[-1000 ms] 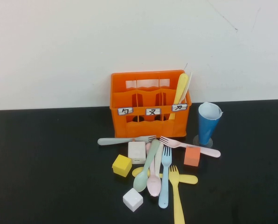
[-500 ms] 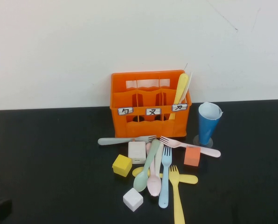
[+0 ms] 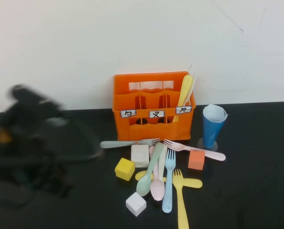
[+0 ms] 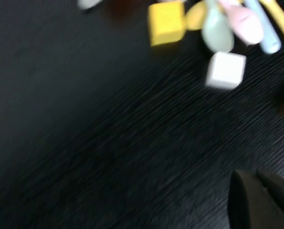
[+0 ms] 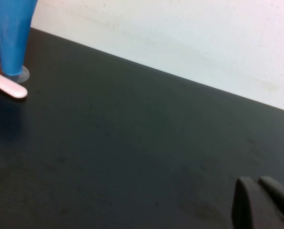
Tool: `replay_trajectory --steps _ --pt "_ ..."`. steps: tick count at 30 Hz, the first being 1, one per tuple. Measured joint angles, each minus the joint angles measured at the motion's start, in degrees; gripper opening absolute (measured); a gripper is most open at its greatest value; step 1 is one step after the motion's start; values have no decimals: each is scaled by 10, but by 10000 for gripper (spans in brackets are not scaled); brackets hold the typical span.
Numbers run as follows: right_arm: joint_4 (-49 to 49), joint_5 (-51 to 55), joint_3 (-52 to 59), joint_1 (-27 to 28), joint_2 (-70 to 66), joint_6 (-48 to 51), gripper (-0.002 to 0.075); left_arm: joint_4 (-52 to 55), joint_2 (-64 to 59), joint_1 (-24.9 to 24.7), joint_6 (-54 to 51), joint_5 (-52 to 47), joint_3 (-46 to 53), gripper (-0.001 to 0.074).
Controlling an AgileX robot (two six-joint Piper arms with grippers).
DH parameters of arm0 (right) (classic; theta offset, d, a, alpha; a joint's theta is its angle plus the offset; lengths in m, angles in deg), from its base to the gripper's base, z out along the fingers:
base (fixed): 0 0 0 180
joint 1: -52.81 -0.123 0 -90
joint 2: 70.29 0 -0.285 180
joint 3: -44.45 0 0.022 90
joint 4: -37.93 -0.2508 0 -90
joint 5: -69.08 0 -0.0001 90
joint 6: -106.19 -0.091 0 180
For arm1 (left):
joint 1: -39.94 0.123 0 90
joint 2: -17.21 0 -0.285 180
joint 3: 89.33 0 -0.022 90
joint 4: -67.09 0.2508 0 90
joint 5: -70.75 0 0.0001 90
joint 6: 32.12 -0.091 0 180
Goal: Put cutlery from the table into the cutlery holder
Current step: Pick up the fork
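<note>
Cutlery (image 3: 163,171) lies mostly in a loose heap on the table (image 3: 256,191), just in front of the cutlery holder (image 3: 153,105), so the task looks barely begun. The orange crate stands at the back of the black surface against the white wall, and only its right-hand compartment holds anything: a yellow piece (image 3: 184,93) leaning upright with a pale one beside it. Left on the table are a mint fork (image 3: 127,142) and a pink fork (image 3: 194,149) lying crosswise nearest the crate, and below them a mint spoon (image 3: 148,175), a pink spoon (image 3: 157,183), a blue fork (image 3: 168,183), a yellow fork (image 3: 180,200) and another yellow piece partly buried under them. Three white labels on the crate's front each carry a single dark character, too small to read with confidence. Yellow, white and orange blocks sit among the pieces, and a blue cone cup (image 3: 213,125) stands just right of the crate. The left gripper (image 3: 51,183) shows only as a dark motion smear over the table's left side, well apart from the heap, but its claw is pressed together, empty. The right gripper (image 5: 261,202) is outside the high view; its wrist camera shows its fingertips pressed together, empty, over bare table beyond the cup.
</note>
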Motion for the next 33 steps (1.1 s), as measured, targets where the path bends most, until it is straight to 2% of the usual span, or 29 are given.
replay_trajectory --steps 9,13,19,21,33 --pt "0 0 0 0 0 0 -3 10 -215 -130 32 2 -142 0" --pt "1 0 0 0 0 0 -3 9 -300 -167 39 3 -185 45" --pt "1 0 0 0 0 0 -3 10 -393 -194 86 10 -243 216" --pt "1 0 0 0 0 0 -3 10 -419 -199 103 11 -264 249" --pt "1 0 0 0 0 0 -3 5 -553 -230 141 30 -359 277"
